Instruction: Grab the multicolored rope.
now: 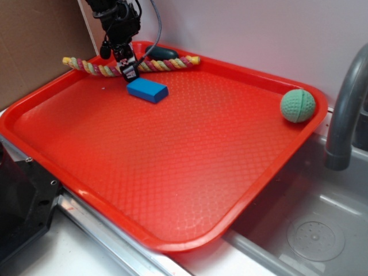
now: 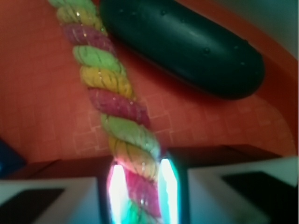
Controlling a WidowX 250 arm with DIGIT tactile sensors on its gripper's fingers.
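From the exterior view the whole red tray (image 1: 172, 190) shows, with the rope (image 1: 161, 65) lying along its far rim, its long axis running left to right, one yellow end near the far left corner and the other pointing toward the middle of the far edge. The gripper (image 1: 129, 70) stands over the rope a little left of its middle, its lower end down at the cord. A blue block (image 1: 148, 90) lies just in front of it, and a green ball (image 1: 298, 106) rests well apart in the right corner, near the grey faucet (image 1: 345, 109). The wrist view shows what the other cannot: the fingers (image 2: 117, 186) sit close on either side of the twisted pink, yellow and green strands, the gripper (image 2: 140, 191) narrowed onto the rope (image 2: 112, 102). There too a dark green cucumber (image 2: 187, 46) lies just beside the rope, mostly visible beside the arm outside.
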